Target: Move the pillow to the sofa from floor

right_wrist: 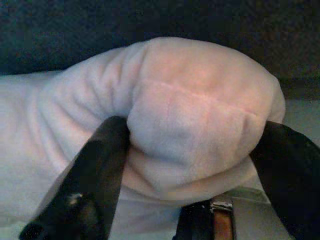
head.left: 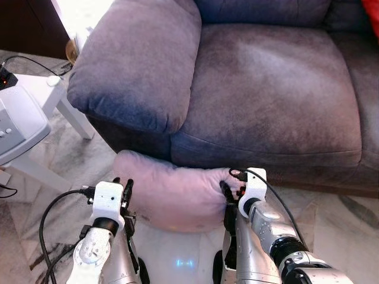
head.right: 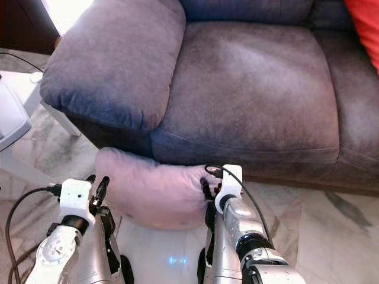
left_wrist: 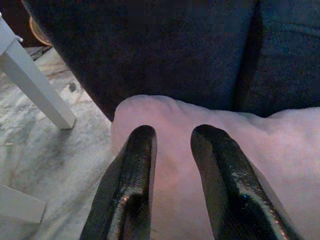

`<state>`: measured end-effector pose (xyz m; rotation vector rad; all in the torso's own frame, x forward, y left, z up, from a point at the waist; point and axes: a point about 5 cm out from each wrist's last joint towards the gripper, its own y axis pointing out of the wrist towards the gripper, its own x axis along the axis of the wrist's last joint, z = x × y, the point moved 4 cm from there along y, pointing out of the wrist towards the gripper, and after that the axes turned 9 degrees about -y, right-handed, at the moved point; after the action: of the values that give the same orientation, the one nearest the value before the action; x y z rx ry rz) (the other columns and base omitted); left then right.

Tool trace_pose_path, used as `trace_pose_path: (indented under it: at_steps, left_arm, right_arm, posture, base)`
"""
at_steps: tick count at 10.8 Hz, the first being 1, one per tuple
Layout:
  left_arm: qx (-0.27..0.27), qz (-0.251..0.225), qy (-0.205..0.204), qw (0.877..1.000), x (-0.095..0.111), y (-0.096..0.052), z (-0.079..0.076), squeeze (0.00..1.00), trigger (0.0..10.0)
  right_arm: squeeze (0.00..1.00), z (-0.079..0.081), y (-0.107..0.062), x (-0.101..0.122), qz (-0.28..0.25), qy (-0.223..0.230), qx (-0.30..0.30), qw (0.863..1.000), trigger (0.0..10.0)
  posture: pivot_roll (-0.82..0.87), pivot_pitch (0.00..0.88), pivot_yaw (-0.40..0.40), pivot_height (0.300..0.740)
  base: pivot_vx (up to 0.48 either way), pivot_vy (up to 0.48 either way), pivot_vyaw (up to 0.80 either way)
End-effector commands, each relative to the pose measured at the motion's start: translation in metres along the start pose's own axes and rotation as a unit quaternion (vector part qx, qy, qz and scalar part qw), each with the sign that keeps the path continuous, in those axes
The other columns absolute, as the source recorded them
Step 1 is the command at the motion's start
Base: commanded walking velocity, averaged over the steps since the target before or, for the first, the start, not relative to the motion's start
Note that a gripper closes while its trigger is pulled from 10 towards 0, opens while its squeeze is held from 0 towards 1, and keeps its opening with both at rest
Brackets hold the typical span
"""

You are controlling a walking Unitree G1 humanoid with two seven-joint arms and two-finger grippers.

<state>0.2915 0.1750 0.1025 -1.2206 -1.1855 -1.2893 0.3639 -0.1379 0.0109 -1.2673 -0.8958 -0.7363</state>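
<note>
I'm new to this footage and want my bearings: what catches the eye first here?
A pale pink pillow lies on the marble floor against the front of a big grey-purple sofa. The right tool has a corner of the pillow between its fingers, while the left tool sits open at the pillow's other end.

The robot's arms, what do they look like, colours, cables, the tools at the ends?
Both arms are silver metal with black joints. Each wrist carries a white boxy camera housing. The left tool and right tool each have two long black fingers, ribbed on the surface. A black cable loops to the left wrist, another arcs over the right.
</note>
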Motion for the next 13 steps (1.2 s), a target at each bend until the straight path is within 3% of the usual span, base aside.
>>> trace_pose_path:
  at_steps: [1, 5, 13]
  left_arm:
    - [0.008, 0.001, -0.006, 1.000, 0.001, -0.002, 0.004, 0.00, 10.0]
    - [0.029, -0.009, -0.010, 0.999, 0.007, 0.000, 0.014, 0.00, 10.0]
    - [0.048, -0.022, -0.010, 0.999, 0.011, 0.011, 0.022, 0.00, 10.0]
  right_arm:
    - [0.00, 0.003, -0.001, -0.007, 0.006, 0.006, 0.008, 1.000, 0.0]
    - [0.00, 0.002, -0.003, -0.013, 0.009, 0.007, 0.008, 1.000, 0.0]
    - [0.00, 0.006, 0.000, 0.004, -0.027, -0.004, 0.015, 1.000, 0.0]
  posture:
    - [0.17, 0.293, -0.025, 0.472]
    - [0.17, 0.285, -0.028, 0.472]
    - [0.15, 0.240, -0.035, 0.472]
  base:
    - [0.000, 0.000, 0.00]
    - [0.000, 0.000, 0.00]
    - [0.000, 0.000, 0.00]
